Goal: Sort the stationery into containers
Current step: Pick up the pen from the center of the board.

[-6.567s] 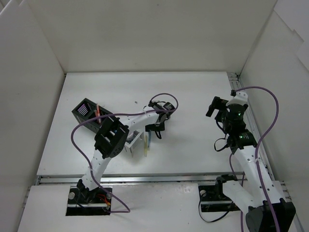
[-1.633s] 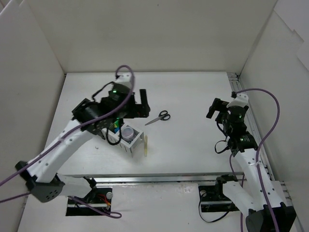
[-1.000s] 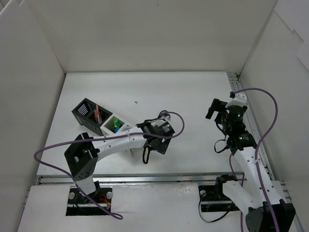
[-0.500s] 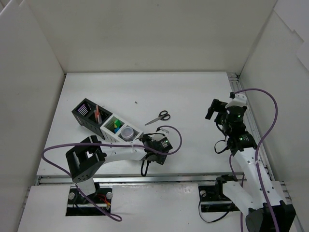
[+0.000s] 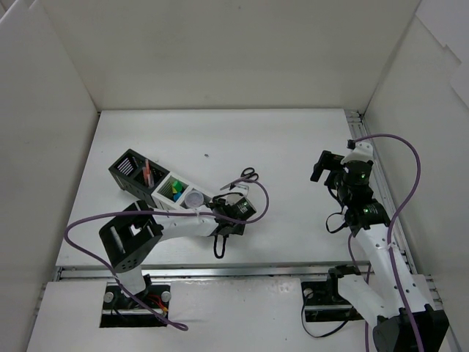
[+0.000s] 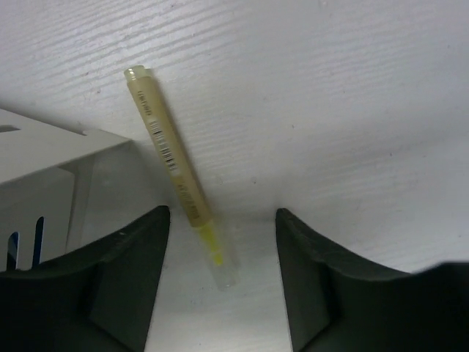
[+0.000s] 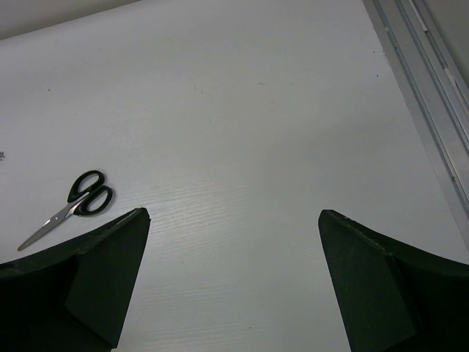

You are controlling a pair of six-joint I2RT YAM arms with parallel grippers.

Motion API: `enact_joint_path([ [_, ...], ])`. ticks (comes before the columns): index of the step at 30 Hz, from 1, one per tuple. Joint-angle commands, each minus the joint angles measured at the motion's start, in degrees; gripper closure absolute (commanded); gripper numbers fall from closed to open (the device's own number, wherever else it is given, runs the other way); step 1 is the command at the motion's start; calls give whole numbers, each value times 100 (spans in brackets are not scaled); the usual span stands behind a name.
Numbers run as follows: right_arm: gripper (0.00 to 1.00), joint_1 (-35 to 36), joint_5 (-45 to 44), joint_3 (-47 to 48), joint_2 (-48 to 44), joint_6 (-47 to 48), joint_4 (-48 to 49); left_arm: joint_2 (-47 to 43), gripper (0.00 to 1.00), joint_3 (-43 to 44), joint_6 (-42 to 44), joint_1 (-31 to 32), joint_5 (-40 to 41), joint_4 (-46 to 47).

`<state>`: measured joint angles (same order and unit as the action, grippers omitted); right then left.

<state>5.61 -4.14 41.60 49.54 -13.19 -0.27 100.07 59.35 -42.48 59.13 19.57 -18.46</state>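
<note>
A thin yellow pen (image 6: 174, 172) with a clear cap lies on the table beside the white box's corner (image 6: 44, 165). My left gripper (image 6: 222, 217) is low over it, open, with its cap end in the gap and neither finger touching it. In the top view the left gripper (image 5: 226, 218) hides the pen, at the near end of the containers (image 5: 133, 178). These hold pens (image 5: 149, 172), highlighters (image 5: 176, 189) and a clear jar (image 5: 194, 198). Black-handled scissors (image 5: 245, 176) (image 7: 73, 204) lie loose beyond. My right gripper (image 5: 321, 166) (image 7: 231, 213) hangs open and empty at the right.
White walls enclose the table on the left, far side and right. A metal rail (image 7: 429, 81) runs along the right edge. The left arm's purple cable (image 5: 88, 224) loops over the near left of the table.
The left gripper has shifted towards the near edge and its jaws have narrowed around the pen. The right arm has not moved.
</note>
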Motion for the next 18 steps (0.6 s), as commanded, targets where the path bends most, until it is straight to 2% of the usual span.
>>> enact_joint_path([
  [1,2,-24,124,32,-41,45,317,74,52,-205,73,-104,-208,97],
  [6,2,-24,107,23,-6,53,317,126,67,-222,29,-51,-235,-17],
  [9,2,-24,98,41,29,27,326,135,87,-240,-50,1,-270,-114],
  [10,2,-24,89,41,30,36,326,127,97,-249,-67,2,-261,-140],
  [11,2,-16,98,32,38,36,326,109,100,-249,-68,2,-287,-158],
  [18,2,-16,36,15,-5,27,326,-408,100,320,406,230,-121,-474],
])
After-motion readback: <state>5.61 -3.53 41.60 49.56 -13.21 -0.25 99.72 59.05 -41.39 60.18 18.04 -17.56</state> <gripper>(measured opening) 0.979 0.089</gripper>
